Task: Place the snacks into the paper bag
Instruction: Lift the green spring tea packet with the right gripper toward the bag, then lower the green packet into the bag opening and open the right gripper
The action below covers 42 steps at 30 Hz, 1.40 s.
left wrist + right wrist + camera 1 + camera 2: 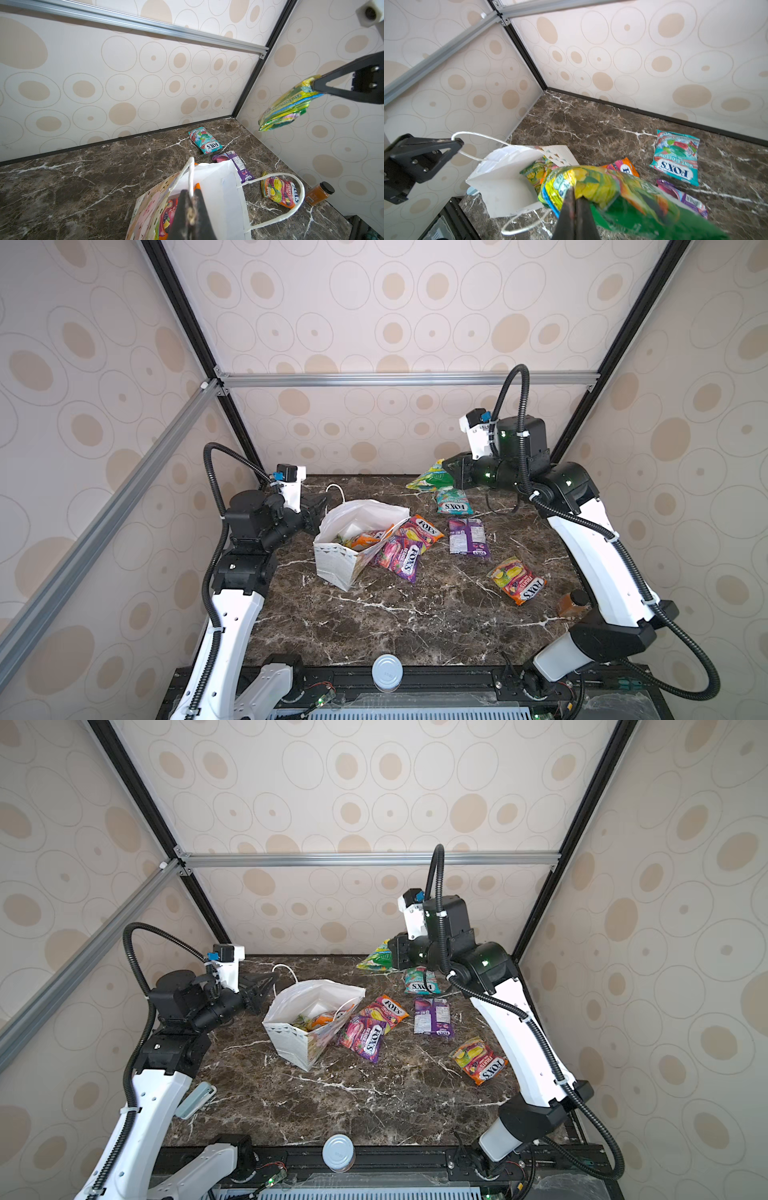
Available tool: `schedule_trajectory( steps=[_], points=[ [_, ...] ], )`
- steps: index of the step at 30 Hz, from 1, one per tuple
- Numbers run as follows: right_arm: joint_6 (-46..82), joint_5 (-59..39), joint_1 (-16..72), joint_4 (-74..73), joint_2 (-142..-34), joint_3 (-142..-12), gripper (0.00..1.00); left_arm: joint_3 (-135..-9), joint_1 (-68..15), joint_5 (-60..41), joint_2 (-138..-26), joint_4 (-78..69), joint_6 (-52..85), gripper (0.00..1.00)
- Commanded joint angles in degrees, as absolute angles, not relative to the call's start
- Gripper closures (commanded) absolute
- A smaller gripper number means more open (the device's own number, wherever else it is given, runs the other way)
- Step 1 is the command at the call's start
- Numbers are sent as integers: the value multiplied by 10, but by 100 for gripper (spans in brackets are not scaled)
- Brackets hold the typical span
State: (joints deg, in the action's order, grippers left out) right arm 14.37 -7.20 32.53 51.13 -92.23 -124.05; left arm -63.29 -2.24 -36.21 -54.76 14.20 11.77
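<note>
The white paper bag (332,562) stands tilted on the marble table (415,614), mouth open, with an orange snack (365,538) and a yellow-green snack (532,173) inside. My left gripper (323,503) is shut on the bag's cord handle (190,172), holding it up. My right gripper (445,467) hangs above the table's back middle, shut on a green and yellow snack (428,480). Lying loose are a teal snack (453,502), a purple snack (467,537), an orange snack (424,529), a magenta snack (401,559) and a fruit-print snack (516,580).
An amber jar with a black lid (573,603) stands by the right arm's base. At the front edge sits a white round cap (387,672). A pale grey-green flat case (195,1099) lies by the left arm. Patterned walls close the back and both sides.
</note>
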Motion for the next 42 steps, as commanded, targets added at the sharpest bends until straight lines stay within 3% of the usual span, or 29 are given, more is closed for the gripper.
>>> schedule_trajectory(
  steps=[1, 6, 23, 30, 42],
  points=[
    [123, -74, 344, 532, -954, -1308, 100, -640, -18, -374, -532, 118, 120, 100],
    [113, -80, 370, 547, -1001, -1384, 100, -640, -18, -376, -532, 118, 120, 100],
    [35, -103, 445, 562, -1084, -1447, 100, -641, -17, -367, -530, 122, 117, 100],
    [-13, -48, 502, 568, -1095, -1434, 100, -641, -17, -363, -531, 124, 117, 100],
    [-59, -51, 542, 583, -1108, -1415, 100, -642, -17, -352, -531, 129, 115, 100]
  ],
)
